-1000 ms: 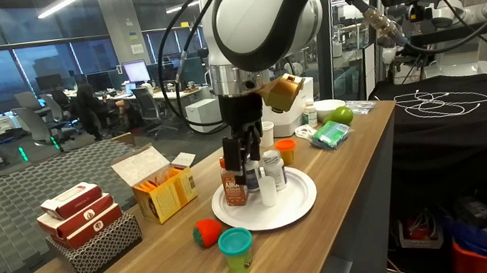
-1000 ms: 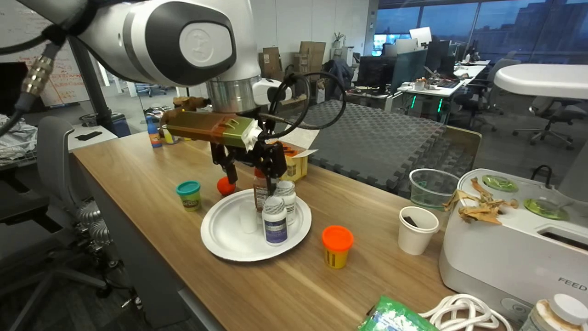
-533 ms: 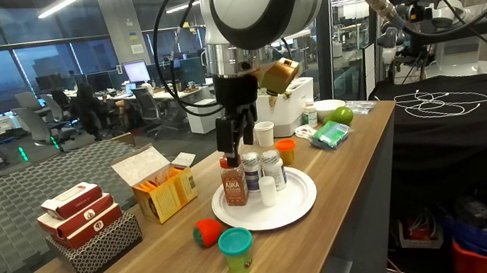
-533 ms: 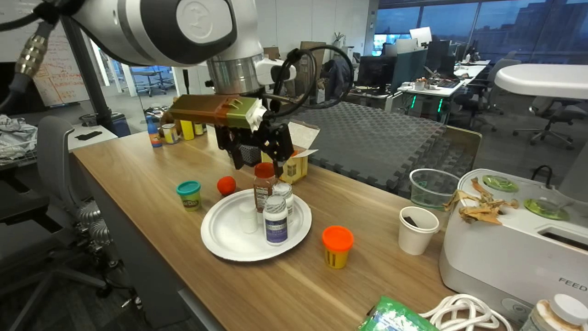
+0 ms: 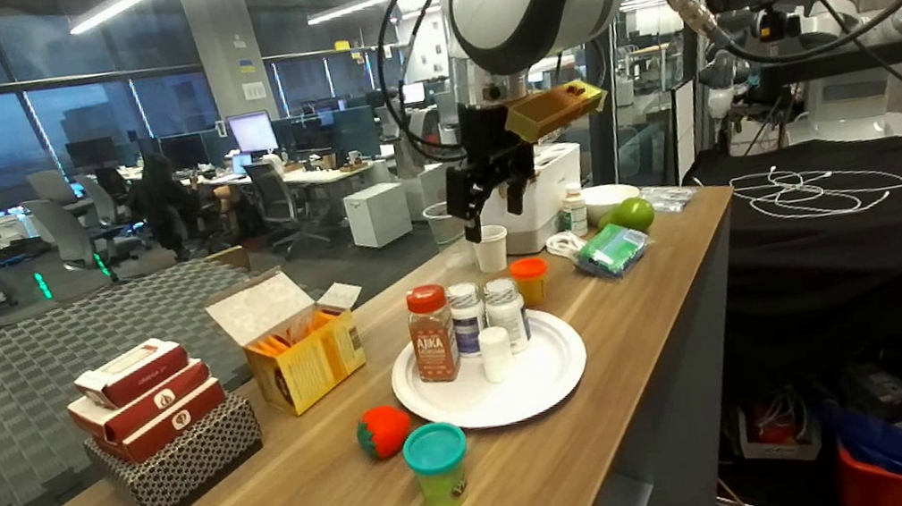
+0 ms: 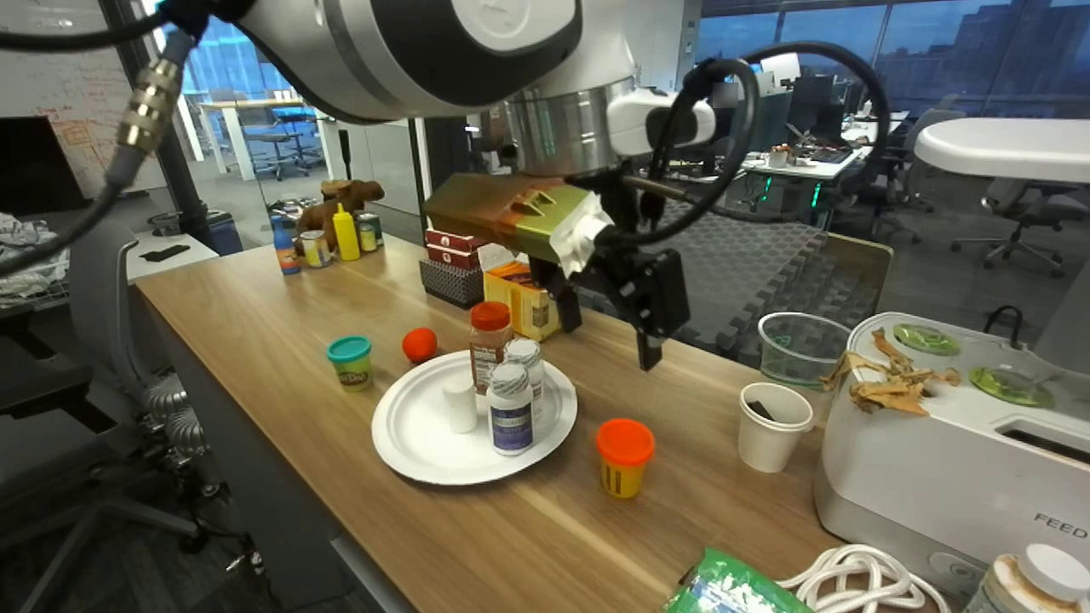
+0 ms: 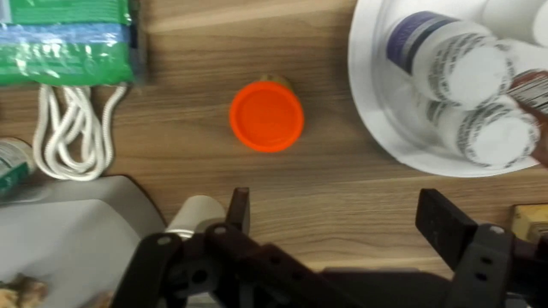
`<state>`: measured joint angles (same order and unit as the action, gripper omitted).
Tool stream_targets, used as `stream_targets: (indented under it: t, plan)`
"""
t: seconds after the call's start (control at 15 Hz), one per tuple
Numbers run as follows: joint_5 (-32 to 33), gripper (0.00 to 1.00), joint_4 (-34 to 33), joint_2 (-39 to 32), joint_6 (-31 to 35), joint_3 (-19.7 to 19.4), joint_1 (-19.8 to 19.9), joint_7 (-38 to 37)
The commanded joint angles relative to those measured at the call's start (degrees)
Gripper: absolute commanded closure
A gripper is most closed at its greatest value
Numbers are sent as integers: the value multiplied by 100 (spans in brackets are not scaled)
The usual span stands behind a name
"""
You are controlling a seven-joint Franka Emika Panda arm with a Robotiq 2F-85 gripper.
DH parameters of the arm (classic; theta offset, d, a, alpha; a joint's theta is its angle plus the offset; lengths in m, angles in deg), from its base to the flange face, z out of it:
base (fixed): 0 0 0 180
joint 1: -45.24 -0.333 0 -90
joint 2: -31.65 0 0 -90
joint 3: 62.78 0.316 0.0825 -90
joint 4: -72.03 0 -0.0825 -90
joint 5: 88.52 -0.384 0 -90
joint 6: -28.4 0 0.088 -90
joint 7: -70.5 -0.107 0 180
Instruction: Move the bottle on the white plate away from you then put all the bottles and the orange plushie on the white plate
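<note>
The white plate [image 5: 528,399] bears several upright bottles: an amber one with a red cap [image 5: 435,348], two white ones with purple labels [image 6: 511,423] and a small plain white one [image 5: 496,356]. I cannot tell which one is meant by the bottle. Beside the plate lies the orange plushie [image 5: 385,432], with green leaves, next to a squat green tub with a teal lid [image 5: 440,472]. My gripper [image 6: 609,346] hangs open above the table, off the plate, on the side of the orange-lidded tub [image 6: 624,460]. In the wrist view nothing sits between its fingers [image 7: 445,226].
A white paper cup [image 6: 773,430], a clear plastic cup [image 6: 796,349] and a large white machine [image 6: 937,511] stand on the gripper's side. A green packet [image 7: 64,42] and a coiled white cord [image 7: 72,137] lie there too. An opened yellow box [image 5: 315,367] stands behind the plate.
My gripper has risen from among the bottles and shifted off the plate, towards the paper cup and white machine. The bottles, plushie and tubs stay where they were.
</note>
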<state>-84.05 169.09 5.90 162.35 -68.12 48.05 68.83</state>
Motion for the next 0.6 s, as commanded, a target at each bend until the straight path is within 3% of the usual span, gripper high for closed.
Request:
stream_targets:
  t: [0.0,0.53]
  plan:
    - [-12,0,-483,-312,-304,-213,100,-596]
    - [-170,0,-1089,-946,-1421,-173,212,-887]
